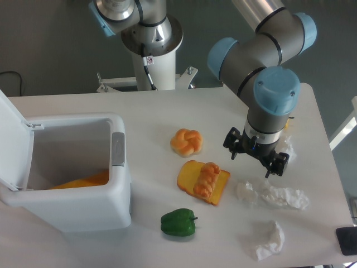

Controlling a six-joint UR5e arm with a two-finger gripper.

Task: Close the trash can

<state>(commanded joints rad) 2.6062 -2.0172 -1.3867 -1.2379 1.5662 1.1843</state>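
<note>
The large white plastic trash can (78,184) with rounded corners stands at the left end of the white worktop (167,111). Its flat white hinged lid (12,146) is swung up and back on the side of the can away from everything else, and a grey latch tab (117,149) sits on the can's wall facing the food; something orange lies inside. The task is not yet begun.

The tool (256,158) hangs well apart from the can, on the far side of the food, its fingers spread and holding nothing. Between it and the can lie a knotted golden bun (187,142), an orange toast slice topped with a braided pastry (203,181) and a green bell pepper (178,223); crumpled white tissues (279,196) lie beyond those, under the tool.

The risks, as I judge them: a low crossing toward the can could sweep the bun or toast aside. Pushing the lid near its hinge, or sideways, could slide or tip the light can instead of swinging the lid down.
</note>
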